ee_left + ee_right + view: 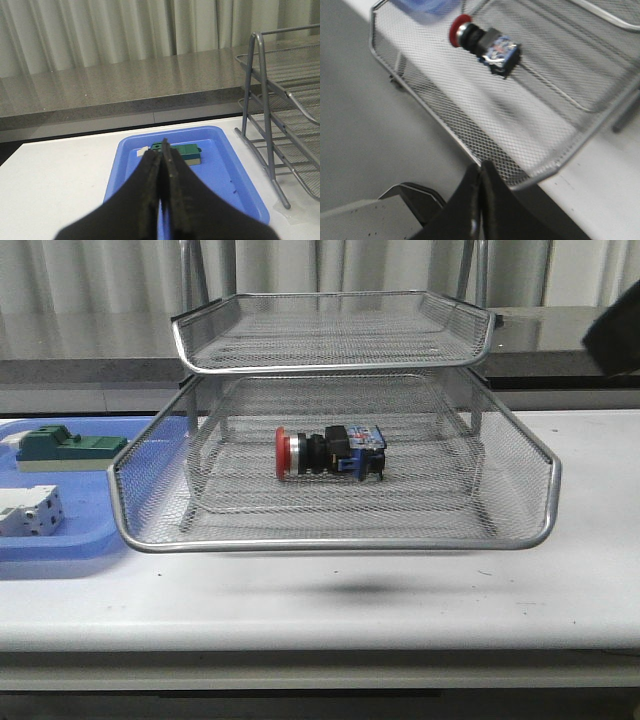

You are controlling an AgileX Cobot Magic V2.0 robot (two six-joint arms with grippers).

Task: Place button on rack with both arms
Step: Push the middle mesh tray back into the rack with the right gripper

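At the far left of the white table (330, 605) lies a flat blue tray (60, 540). A green block (65, 447) sits toward its back, and a white-grey block (30, 510) sits nearer the front edge, the two apart from each other.

The left hand (161, 165) shows only in its own wrist camera. Its two dark fingers (148, 190) are pressed flat together with nothing between them, and they point level toward the blue tray, in line with the green block.

To the right of the tray, taking up the middle of the table, stands the wire-mesh rack (330, 530) with its metal rod frame. The button (330, 453) lies on its side on the mesh of the lower tier seen from the front, about mid-tray. Its red cap points left toward the blue tray, the black body follows, and the blue rear block points right. It touches neither hand. The tier above it has nothing on it.

The right hand (480, 200) is also closed, fingers (492, 200) meeting with nothing gripped. In its wrist camera it hangs outside the rack, just off a corner of the tier that carries the button, well apart from the button itself. A dark shape at the upper right edge of the front view is part of the right hand.
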